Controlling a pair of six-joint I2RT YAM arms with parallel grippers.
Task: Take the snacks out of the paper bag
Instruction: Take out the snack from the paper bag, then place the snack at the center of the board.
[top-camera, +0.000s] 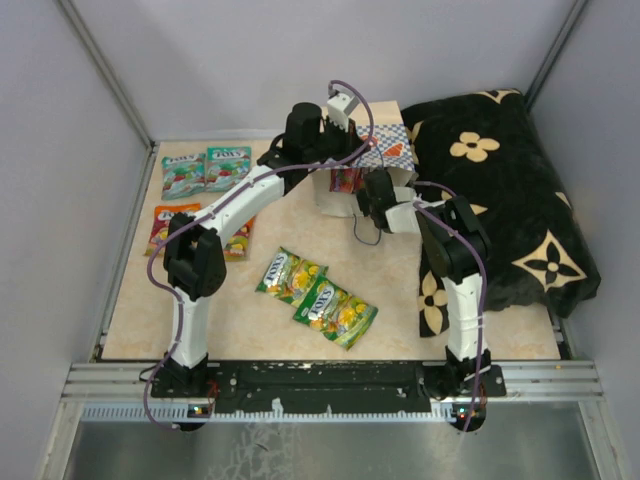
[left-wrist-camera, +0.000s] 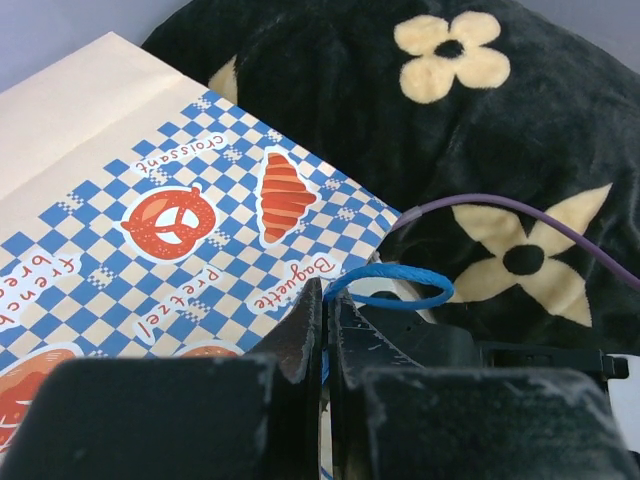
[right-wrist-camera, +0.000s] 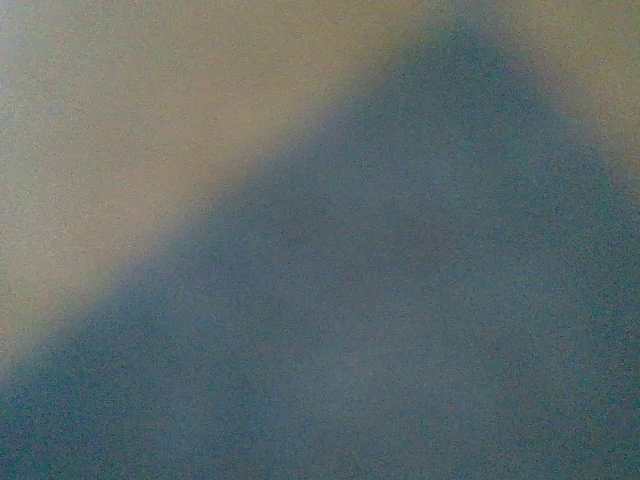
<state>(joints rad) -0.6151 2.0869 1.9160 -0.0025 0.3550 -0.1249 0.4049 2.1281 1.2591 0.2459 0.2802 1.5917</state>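
Note:
The paper bag (top-camera: 388, 148) lies on its side at the back of the table, its checkered band (left-wrist-camera: 180, 200) filling the left part of the left wrist view. My left gripper (left-wrist-camera: 325, 295) is shut on the bag's thin blue cord handle (left-wrist-camera: 392, 284) and holds it, pointing nearly level. My right gripper (top-camera: 372, 192) reaches into the bag's mouth, fingers hidden; its wrist view is only a dark blur. One packet (top-camera: 346, 180) shows in the bag's opening. On the table lie two teal snacks (top-camera: 205, 170), an orange-yellow one (top-camera: 170, 225) and two green ones (top-camera: 315, 297).
A black flower-patterned cloth (top-camera: 500, 190) is bunched against the bag's right side and runs to the table's right edge. Another orange packet (top-camera: 238, 242) lies partly under the left arm. Grey walls close in the table at the back and sides.

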